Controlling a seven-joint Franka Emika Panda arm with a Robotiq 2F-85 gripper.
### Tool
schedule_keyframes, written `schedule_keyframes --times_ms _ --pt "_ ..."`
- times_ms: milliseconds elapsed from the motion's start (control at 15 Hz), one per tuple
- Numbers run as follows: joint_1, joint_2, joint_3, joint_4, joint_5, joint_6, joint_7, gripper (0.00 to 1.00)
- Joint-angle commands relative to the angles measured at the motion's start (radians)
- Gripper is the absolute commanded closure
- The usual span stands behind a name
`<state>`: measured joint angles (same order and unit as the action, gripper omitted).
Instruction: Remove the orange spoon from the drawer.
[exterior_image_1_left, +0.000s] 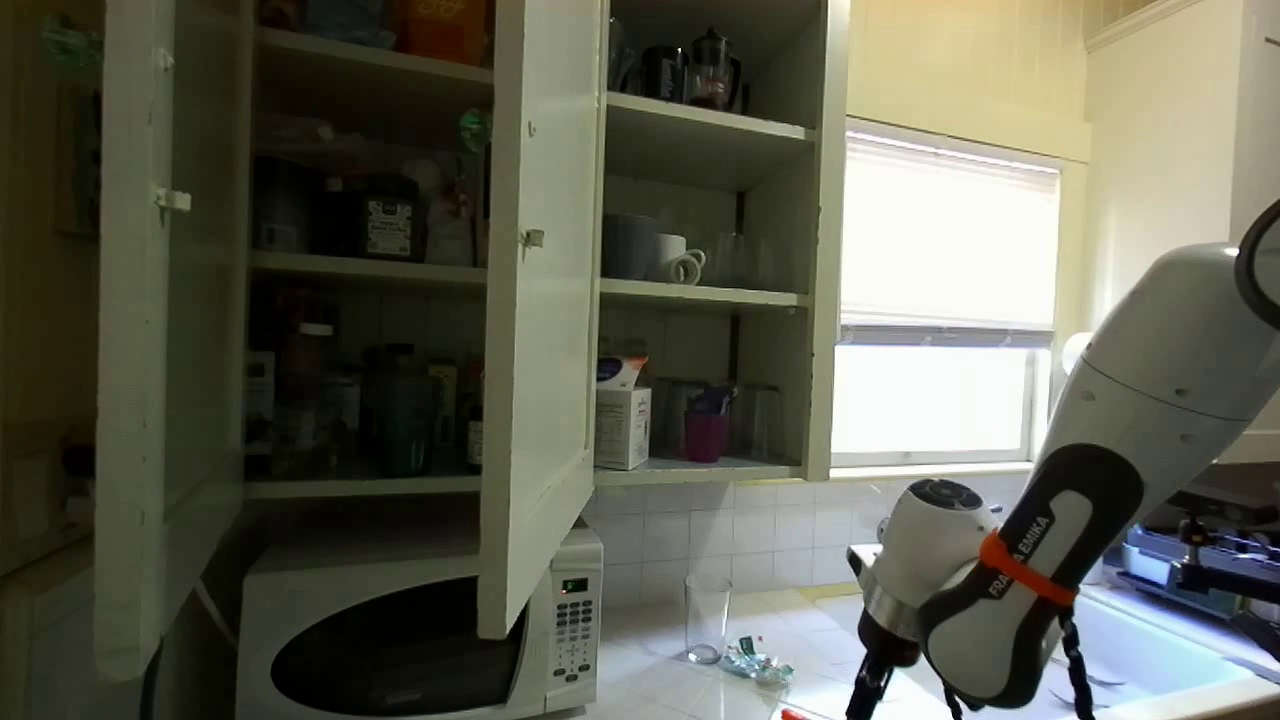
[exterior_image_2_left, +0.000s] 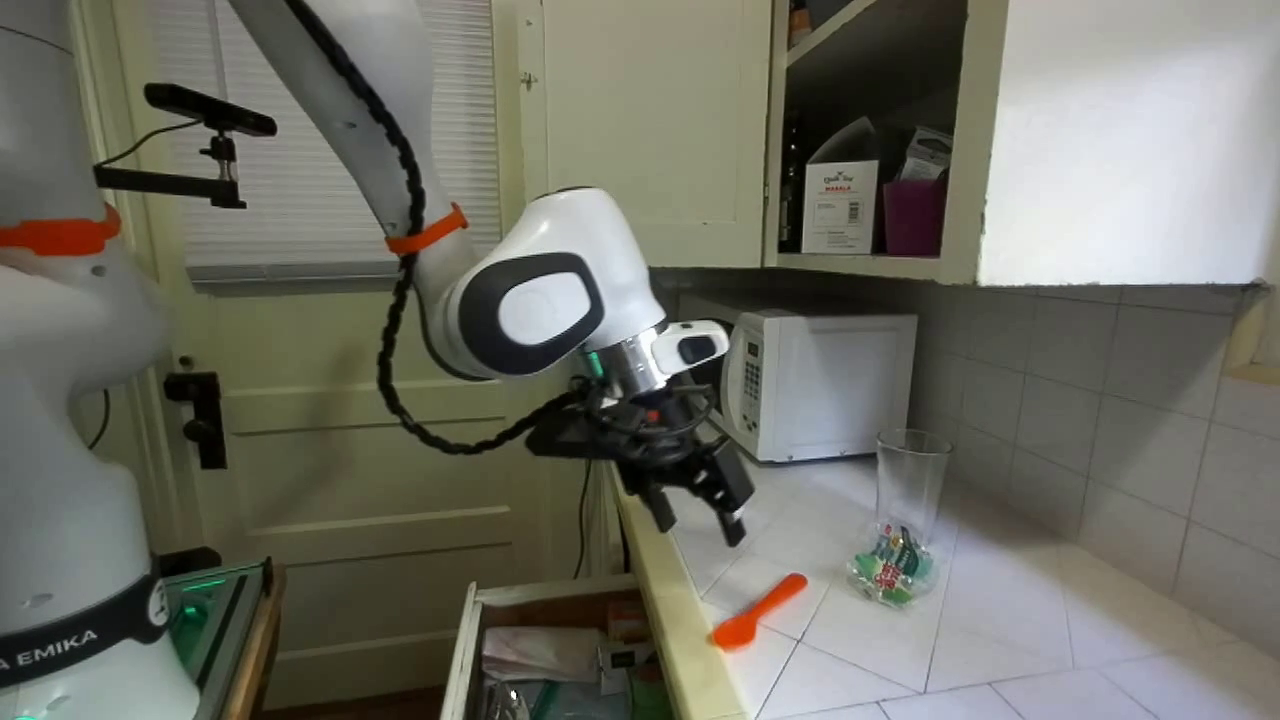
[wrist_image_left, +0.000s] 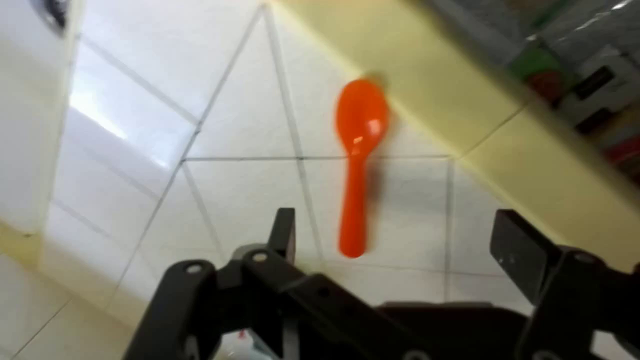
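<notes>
The orange spoon (exterior_image_2_left: 758, 612) lies on the white tiled counter, close to its yellow front edge. The spoon also shows in the wrist view (wrist_image_left: 355, 195), its bowl far from the gripper and its handle end toward the jaws. An orange bit of it shows at the bottom edge in an exterior view (exterior_image_1_left: 793, 714). My gripper (exterior_image_2_left: 700, 522) is open and empty, above the counter and apart from the spoon. In the wrist view its fingers (wrist_image_left: 392, 235) stand wide apart, with the handle end nearer the left finger. The open drawer (exterior_image_2_left: 459, 655) is below the counter edge, with packets and bags inside.
A tall clear glass (exterior_image_2_left: 912, 475) and a pile of wrapped green and red packets (exterior_image_2_left: 893, 570) stand beyond the spoon. A white microwave (exterior_image_2_left: 840, 385) is at the counter's back. Cabinet doors (exterior_image_1_left: 545, 300) hang open above. A sink (exterior_image_1_left: 1190, 640) lies near the arm.
</notes>
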<state>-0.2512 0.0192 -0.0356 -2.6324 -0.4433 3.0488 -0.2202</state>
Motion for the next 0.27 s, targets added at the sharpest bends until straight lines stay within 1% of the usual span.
schedule_keyframes --times_ms 0,67,133,200 --pt "0.038 -0.051 0.077 -0.226 0.276 0.106 -0.032 0.00" --pt "0.065 -0.017 0.005 -0.119 0.170 0.047 -0.027 0.00" --pt "0.078 -0.019 0.022 -0.164 0.219 0.072 -0.025 0.00" --pt "0.085 -0.019 0.030 -0.184 0.239 0.084 -0.021 0.00"
